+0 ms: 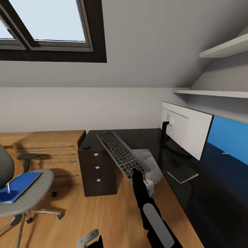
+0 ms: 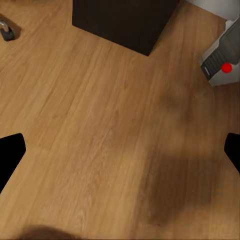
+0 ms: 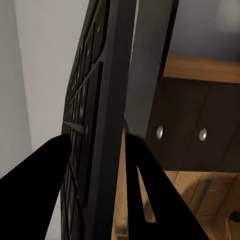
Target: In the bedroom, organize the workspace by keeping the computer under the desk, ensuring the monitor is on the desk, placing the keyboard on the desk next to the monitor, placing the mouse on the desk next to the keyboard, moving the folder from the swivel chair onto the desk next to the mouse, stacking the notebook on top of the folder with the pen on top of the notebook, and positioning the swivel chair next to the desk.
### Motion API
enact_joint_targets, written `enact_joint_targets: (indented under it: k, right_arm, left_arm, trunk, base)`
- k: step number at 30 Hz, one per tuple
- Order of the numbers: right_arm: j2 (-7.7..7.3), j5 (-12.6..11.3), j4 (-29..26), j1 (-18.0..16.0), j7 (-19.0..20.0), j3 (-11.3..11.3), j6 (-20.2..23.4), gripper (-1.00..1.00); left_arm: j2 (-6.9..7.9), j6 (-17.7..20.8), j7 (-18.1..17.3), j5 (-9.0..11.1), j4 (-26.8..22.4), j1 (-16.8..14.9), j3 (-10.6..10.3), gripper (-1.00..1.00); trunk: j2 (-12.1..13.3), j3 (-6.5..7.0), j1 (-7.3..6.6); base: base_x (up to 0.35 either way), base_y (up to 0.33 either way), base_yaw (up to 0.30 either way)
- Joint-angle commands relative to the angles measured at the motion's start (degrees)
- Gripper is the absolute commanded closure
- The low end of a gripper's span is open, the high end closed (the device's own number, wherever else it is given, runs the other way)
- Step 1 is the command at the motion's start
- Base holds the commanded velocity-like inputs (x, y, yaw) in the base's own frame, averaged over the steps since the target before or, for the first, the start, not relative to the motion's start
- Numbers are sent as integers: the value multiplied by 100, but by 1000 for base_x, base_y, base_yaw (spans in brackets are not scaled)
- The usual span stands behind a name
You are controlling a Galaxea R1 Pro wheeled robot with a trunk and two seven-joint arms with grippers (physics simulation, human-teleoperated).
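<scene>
At the near edge of the desk (image 1: 220,193), the right gripper (image 1: 137,173) pinches the near end of the keyboard (image 1: 121,154); one fingertip shows on top of the keys in the head view. Right wrist view: the keyboard (image 3: 97,115) sits edge-on between the two dark fingers (image 3: 145,180), jaws pressed onto it; key rows hard to make out at this angle. Keyboard is raised, slanting from the drawer unit (image 1: 99,168) toward the robot, far end over the desk corner.

Monitor (image 1: 187,129) stands on the desk with its white back toward the camera; screen face not visible. Computer (image 1: 148,186) partly hidden behind the right arm, low by the desk edge. Left wrist view shows it better: grey case (image 2: 222,55) on the floor (image 2: 110,130), red button visible, cut off by frame edge. Left gripper (image 2: 120,155) hangs over bare floor, jaws spread wide.

Swivel chair (image 1: 24,193) at left, cut off, well apart from the desk; blue folder (image 1: 18,186) lies on its seat with a small pale item on top, too small to identify.
</scene>
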Motion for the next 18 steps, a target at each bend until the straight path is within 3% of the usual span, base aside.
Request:
enact_joint_targets:
  k: [1, 9, 18]
  right_arm:
    - [0, -34, -7, -3, -16, 7, -35, 100]
    - [0, -33, -8, -3, -14, 3, -34, 100]
    - [0, -37, -8, -6, -14, 3, -34, 100]
  left_arm:
    - [3, 28, 31, 13, -11, -2, -6, -100]
    - [3, 21, 31, 10, -11, -2, -17, -100]
    - [17, 11, 25, 13, -11, -2, -25, -100]
  trunk:
    - [39, 14, -19]
    - [159, 68, -85]
    - [159, 68, -85]
  base:
    - [329, 0, 20]
    - [289, 0, 5]
    - [47, 15, 0]
